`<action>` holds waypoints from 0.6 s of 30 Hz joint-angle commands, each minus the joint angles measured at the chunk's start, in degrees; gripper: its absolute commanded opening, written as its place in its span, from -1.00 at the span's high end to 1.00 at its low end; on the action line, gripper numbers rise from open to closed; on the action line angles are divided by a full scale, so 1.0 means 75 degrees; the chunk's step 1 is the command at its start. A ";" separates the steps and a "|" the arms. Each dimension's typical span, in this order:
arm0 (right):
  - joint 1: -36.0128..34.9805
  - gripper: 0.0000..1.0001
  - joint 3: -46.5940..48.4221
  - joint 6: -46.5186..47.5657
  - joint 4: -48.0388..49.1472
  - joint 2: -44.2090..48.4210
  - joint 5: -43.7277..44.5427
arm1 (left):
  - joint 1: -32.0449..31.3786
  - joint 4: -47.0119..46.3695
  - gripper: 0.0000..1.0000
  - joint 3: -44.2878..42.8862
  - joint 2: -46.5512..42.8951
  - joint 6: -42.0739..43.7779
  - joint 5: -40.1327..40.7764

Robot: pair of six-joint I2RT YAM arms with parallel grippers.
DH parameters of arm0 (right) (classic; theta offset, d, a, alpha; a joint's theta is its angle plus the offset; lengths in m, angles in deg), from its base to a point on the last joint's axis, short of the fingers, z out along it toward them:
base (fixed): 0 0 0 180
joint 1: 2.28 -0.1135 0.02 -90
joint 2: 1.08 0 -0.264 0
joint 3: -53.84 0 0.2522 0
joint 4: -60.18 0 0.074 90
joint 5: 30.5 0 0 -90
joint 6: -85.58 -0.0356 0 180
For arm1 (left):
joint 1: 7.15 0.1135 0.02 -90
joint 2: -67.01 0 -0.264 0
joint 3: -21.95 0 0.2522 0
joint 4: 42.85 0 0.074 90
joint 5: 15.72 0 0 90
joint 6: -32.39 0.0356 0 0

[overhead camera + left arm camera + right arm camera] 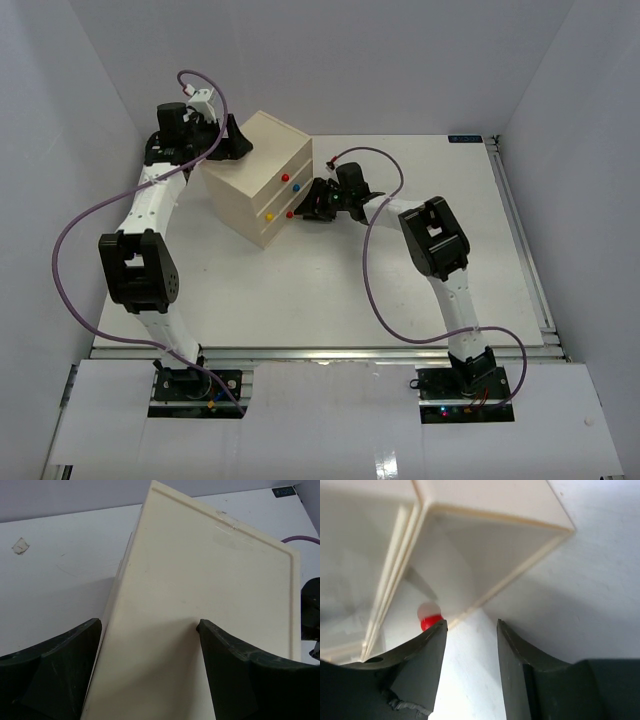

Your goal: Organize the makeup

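No makeup shows in any view. The cream drawer chest stands at the back left of the table, its coloured knobs facing the right arm. My left gripper is at the chest's far top edge. In the left wrist view it is open wide over the chest's flat top. My right gripper sits low in front of the chest. In the right wrist view it is open with only white table between the fingers. A red knob lies just beyond its left fingertip.
The chest front carries a red knob, a blue knob, a yellow knob and a lower red knob. Purple cables loop over the white table. A rail runs along the right edge.
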 commanded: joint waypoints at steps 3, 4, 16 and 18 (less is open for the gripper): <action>0.0600 -0.41 -0.1435 0.3087 -0.1350 0.2898 0.0020 | 0.0000 0.0725 -0.96 -0.1213 0.0022 -0.0580 0.1037; 0.0695 -0.43 -0.1722 0.3435 -0.1648 0.3243 -0.0194 | 0.0047 0.0795 -0.96 -0.1598 0.0012 -0.0573 0.1138; 0.1827 -0.70 -0.4090 0.7302 -0.4162 0.8042 -0.1125 | 0.0551 0.0544 -0.96 -0.0835 -0.2556 -0.1349 -0.0423; 0.1927 -0.75 -0.4423 0.7325 -0.4171 0.8546 -0.0999 | 0.0551 0.0134 -0.96 0.0530 -0.3297 -0.1429 -0.1055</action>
